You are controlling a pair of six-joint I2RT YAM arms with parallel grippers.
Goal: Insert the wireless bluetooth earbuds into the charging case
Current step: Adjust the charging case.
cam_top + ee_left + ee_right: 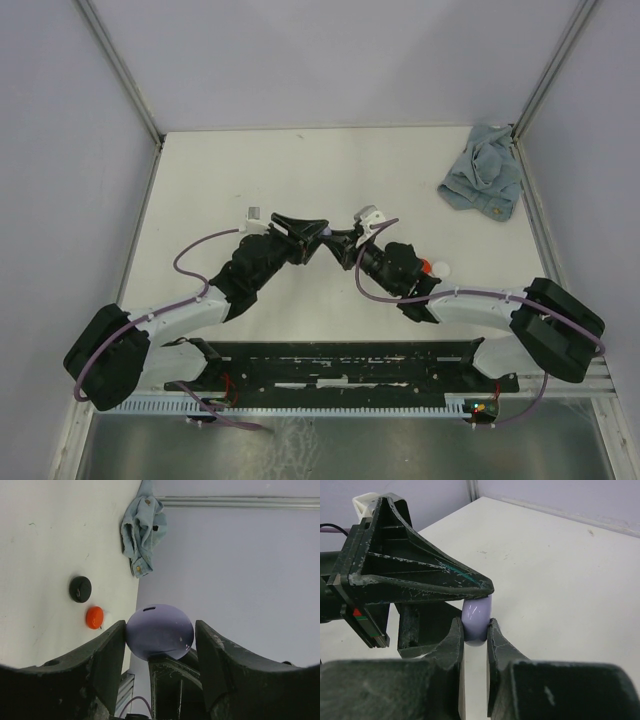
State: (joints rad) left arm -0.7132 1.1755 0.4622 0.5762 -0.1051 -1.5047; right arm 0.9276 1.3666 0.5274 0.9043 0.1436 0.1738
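Observation:
A lilac, rounded charging case (159,632) hangs above the table's middle, between both arms. The left gripper (316,236) is open around its rim, one finger on each side. From the opposite side, my right gripper (476,626) pinches the case's (478,614) lower edge across its flat faces, fingers (455,640) tight on it. From above, the case (328,232) shows only as a small pale spot where the two grippers meet, the right gripper (338,240) coming in from the right. The earbuds are out of view.
A black round disc (80,589) and an orange-red disc (94,617) lie on the table, a white piece (441,268) beside the red one (427,266). A crumpled blue cloth (483,177) lies at the back right corner. Walls enclose the table.

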